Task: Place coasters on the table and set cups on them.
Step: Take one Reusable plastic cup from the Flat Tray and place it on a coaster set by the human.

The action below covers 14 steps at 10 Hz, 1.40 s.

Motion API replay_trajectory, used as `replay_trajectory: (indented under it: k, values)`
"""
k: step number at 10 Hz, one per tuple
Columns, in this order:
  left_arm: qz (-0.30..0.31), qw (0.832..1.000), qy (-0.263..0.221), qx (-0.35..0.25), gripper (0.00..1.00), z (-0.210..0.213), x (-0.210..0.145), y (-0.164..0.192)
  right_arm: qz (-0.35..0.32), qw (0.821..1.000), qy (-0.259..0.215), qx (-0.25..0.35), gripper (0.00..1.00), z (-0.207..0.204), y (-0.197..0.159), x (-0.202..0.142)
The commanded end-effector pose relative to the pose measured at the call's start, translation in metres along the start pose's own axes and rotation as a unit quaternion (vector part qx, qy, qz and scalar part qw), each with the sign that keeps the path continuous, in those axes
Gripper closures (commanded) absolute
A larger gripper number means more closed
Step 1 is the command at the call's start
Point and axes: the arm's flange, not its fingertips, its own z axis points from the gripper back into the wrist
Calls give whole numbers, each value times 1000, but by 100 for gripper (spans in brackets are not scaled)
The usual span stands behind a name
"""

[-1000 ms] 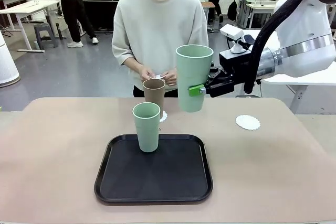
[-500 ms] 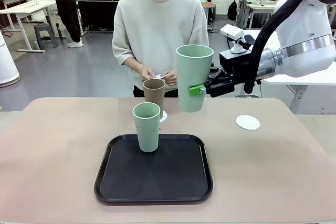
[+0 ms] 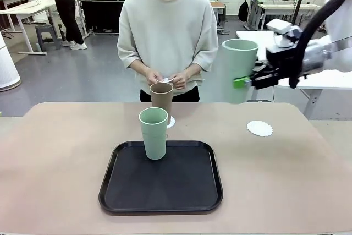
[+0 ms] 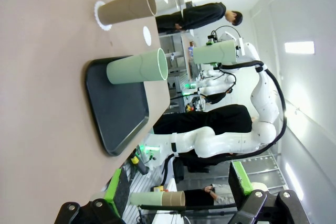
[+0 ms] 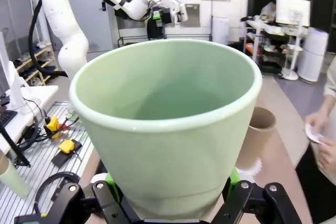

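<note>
Right arm held high; right gripper [image 3: 241, 82] clamped on mint cup [image 3: 238, 61]; left gripper [image 4: 178, 182] rolled sideways, jaws wide apart

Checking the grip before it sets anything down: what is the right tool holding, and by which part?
A mint green cup, upright in the air, gripped by the right tool across its lower side wall.

Brown cup [image 3: 161, 96] and near mint cup [image 3: 153, 132] hide most of one coaster [image 3: 171, 122]; held mint cup [image 5: 168, 129] screens part of the right end effector [image 5: 170, 192].
</note>
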Motion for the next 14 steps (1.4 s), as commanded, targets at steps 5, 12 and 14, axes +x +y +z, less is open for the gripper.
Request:
replay_trajectory:
  k: [5,12,14]
  values:
    - [1,1000,-2,1,0,2,0,-2,3,998,0,-57,16,137,-3,-7]
    - [1,1000,-2,1,0,2,0,-2,-4,997,-7,-75,16,146,2,-9]
    - [1,1000,-2,1,0,2,0,-2,-5,997,-7,-77,16,148,3,-10]
